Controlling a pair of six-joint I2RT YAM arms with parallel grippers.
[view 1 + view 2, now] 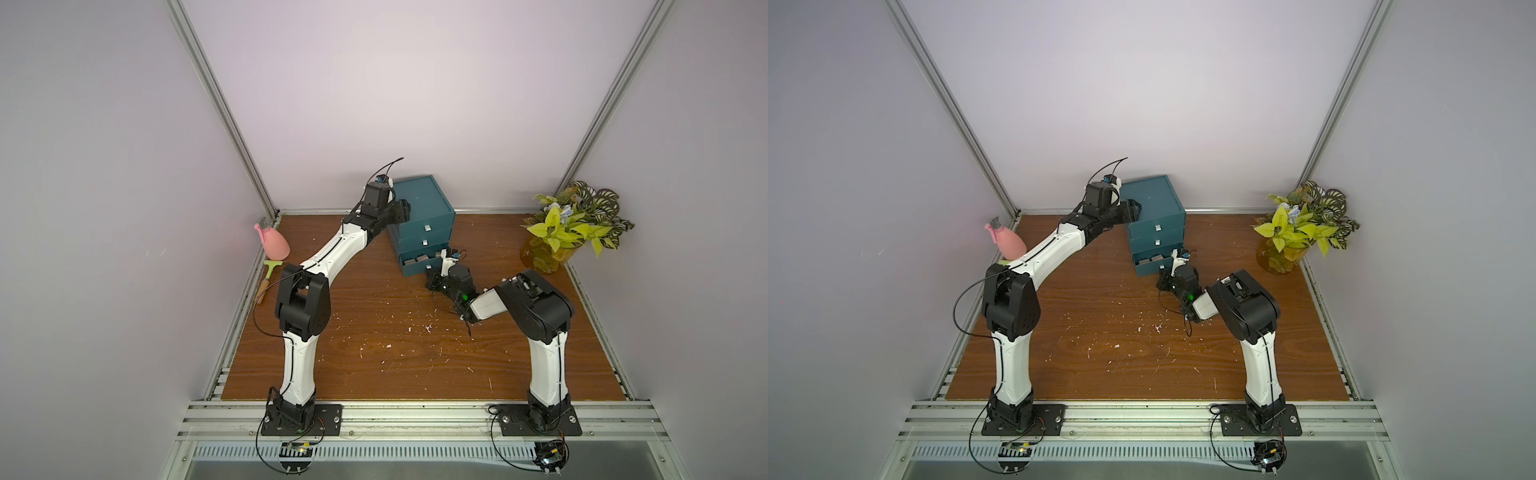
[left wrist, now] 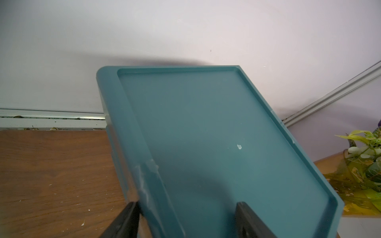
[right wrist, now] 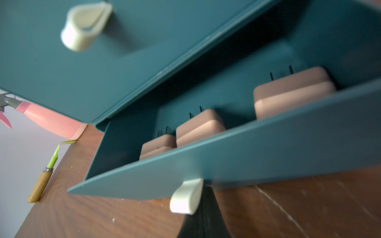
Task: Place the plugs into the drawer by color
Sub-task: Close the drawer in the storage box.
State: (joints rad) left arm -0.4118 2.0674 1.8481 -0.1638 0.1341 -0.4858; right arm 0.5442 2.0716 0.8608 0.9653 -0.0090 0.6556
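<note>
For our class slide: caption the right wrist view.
Three beige-pink plugs sit in the open bottom drawer; the right claw is shut at its white handle.

Dark teal drawer (image 3: 268, 156), white handle (image 3: 185, 197), beige-pink plugs (image 3: 288, 96).

- One dark teal drawer chest (image 1: 424, 208) on the table, with three stacked drawers.
- Three white tab handles: two on the shut upper drawers (image 1: 427, 227), one on the pulled-out bottom drawer (image 3: 186, 195), right at the closed right jaws.
- Three beige-pink plugs (image 3: 196, 128) in the open bottom drawer, just beyond the right jaws, prongs up.
- Two robot arms, each with one gripper.
- One pink spray bottle (image 1: 274, 243).
- One green scraper with wooden handle (image 1: 269, 277).
- One potted plant (image 1: 575, 224).
</note>
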